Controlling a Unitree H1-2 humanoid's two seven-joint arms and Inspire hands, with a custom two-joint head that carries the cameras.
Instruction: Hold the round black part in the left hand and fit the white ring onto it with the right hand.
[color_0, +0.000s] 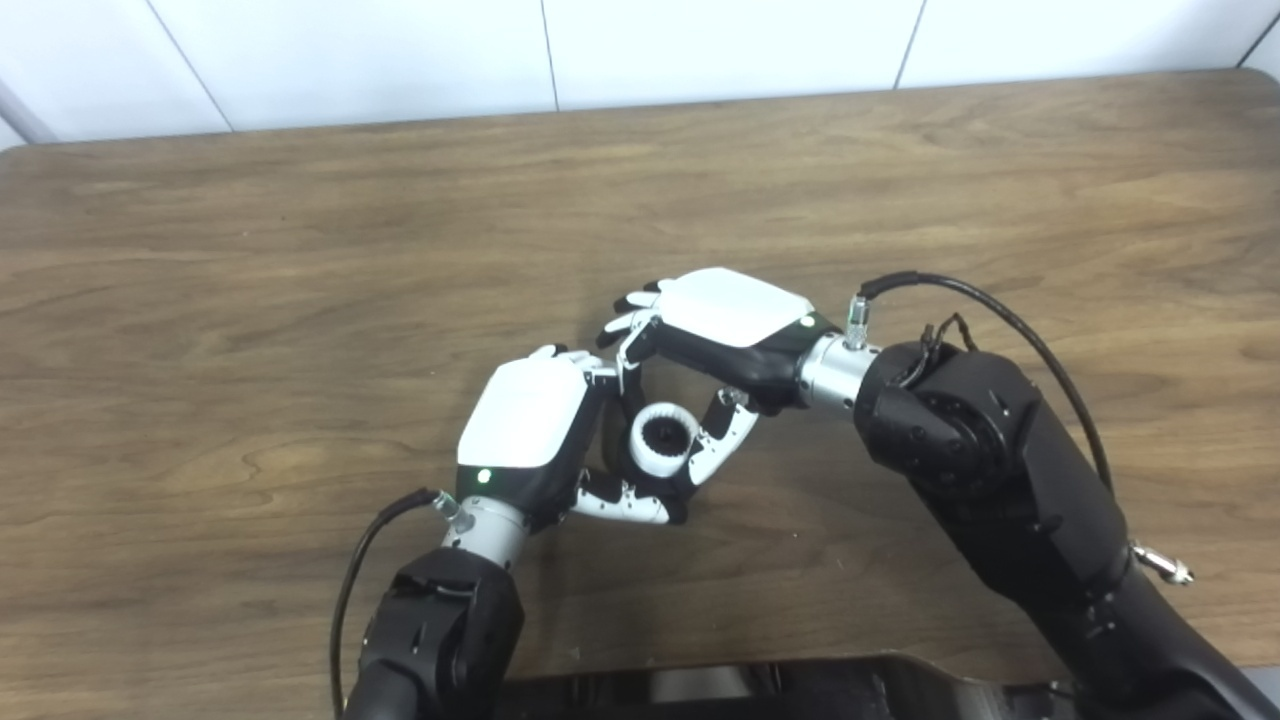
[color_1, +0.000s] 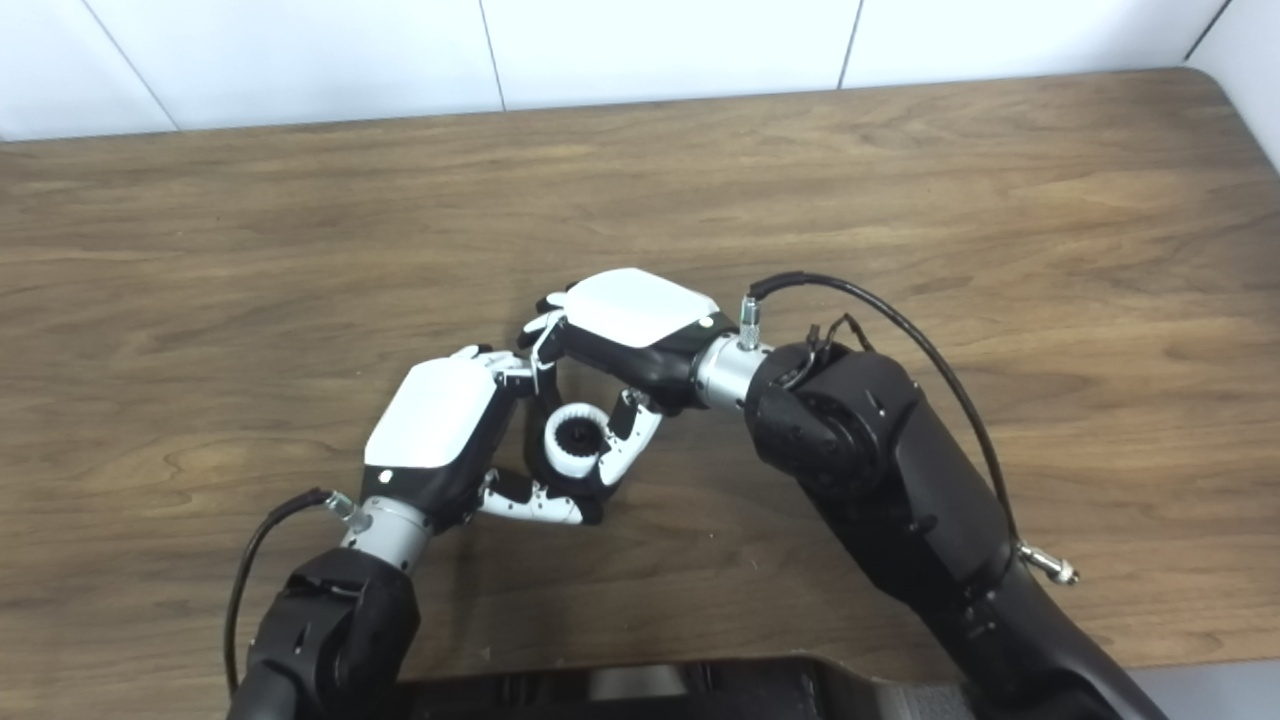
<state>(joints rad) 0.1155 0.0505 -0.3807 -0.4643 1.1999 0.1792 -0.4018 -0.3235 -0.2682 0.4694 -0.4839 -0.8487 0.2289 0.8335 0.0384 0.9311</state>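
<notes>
Risk: the white toothed plastic ring (color_0: 662, 438) may cock or slip off if the two hands squeeze unevenly, I judge.
Table: brown wood-grain tabletop (color_0: 250, 300), hands near its middle.
Right hand (color_0: 735, 325): reaching in from 2 o'clock, fingers curled on the ring.
Left hand (color_0: 530, 425): at 9 o'clock, closed around the round black part (color_0: 662, 436).
Ring: on the part, between both hands; seating unclear.

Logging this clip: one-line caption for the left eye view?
Both robot hands, left and right, meet over the wooden table, closing around a white ring with a black part inside.
</notes>
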